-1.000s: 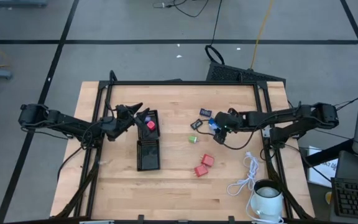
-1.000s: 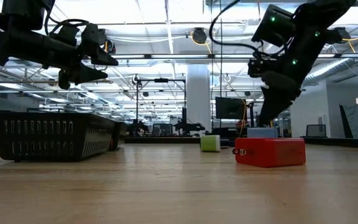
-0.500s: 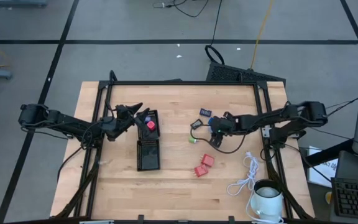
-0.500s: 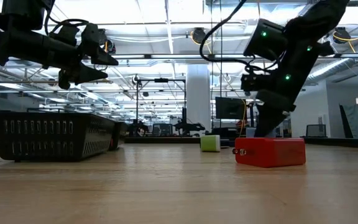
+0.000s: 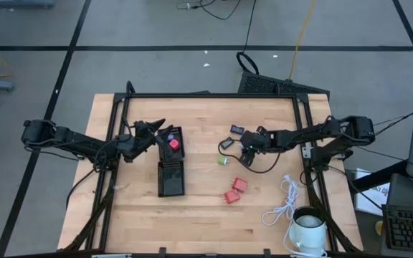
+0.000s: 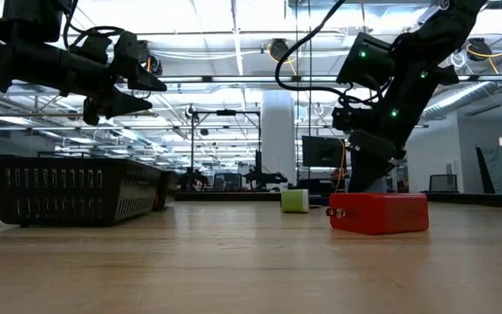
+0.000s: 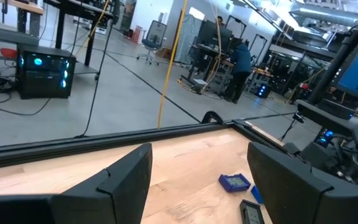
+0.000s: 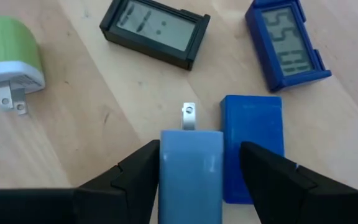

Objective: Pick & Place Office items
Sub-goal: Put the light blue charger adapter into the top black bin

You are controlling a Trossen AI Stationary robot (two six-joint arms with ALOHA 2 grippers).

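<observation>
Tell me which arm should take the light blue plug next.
Right. Its gripper is already down over the light blue plug, one finger either side, not closed. The left gripper hovers open by the black tray, across the table.

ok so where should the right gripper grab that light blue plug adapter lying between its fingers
Grip the light blue adapter across its two long flat sides, coming straight down from above. It lies flat on the table, prong pointing away from the right gripper, whose open fingers already straddle it. The darker blue block sits close along one side, leaving that finger little room.
</observation>
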